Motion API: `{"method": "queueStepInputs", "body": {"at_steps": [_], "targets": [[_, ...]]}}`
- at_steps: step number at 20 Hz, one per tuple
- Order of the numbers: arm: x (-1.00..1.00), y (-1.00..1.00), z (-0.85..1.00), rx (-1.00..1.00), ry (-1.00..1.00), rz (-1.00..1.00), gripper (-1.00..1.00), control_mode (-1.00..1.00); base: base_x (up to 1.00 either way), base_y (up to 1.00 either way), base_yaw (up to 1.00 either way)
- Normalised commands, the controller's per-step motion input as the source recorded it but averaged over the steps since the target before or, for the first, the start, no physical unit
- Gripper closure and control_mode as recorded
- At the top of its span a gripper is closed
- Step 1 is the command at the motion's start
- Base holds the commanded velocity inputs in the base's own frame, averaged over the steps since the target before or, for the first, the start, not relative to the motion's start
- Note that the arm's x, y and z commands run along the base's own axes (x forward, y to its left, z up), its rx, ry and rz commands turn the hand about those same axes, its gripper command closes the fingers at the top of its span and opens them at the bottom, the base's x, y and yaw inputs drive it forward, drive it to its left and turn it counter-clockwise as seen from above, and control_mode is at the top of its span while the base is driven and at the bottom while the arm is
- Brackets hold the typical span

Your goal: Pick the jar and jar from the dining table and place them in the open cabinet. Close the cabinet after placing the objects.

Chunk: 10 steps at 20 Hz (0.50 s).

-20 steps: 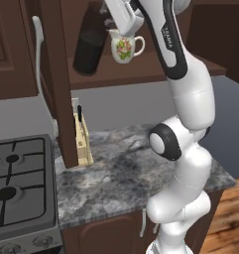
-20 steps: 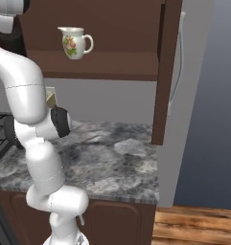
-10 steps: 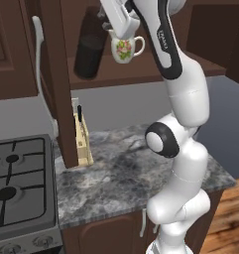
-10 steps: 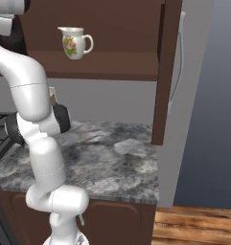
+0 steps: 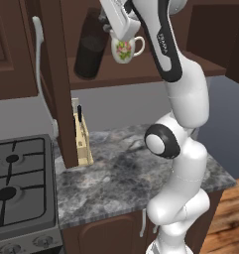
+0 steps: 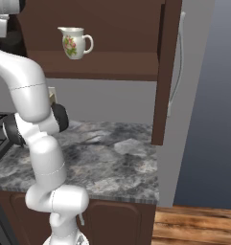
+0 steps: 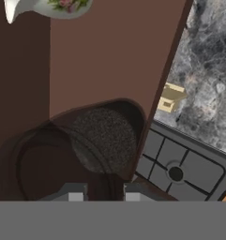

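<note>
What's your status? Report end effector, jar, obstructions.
End effector shut on the tall dark jar, over the cabinet shelf. Floral jug close beside the jar. Cabinet door open.

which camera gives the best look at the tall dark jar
The left base view: the tall dark jar is held tilted over the cabinet shelf beside the floral jug. The hand view looks down on its top. The right base view doesn't make it out clearly.
</note>
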Motion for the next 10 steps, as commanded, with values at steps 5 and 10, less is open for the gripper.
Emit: {"method": "queueStepInputs", "body": {"at_steps": [5,10], "targets": [[0.14,0.05,-0.15,-0.03,0.04,-0.08,1.0,-1.0,0.0,0.0,0.0],[0.2,0.07,-0.11,-0.03,0.03,-0.08,1.0,-1.0,0.0,0.0,0.0]]}}
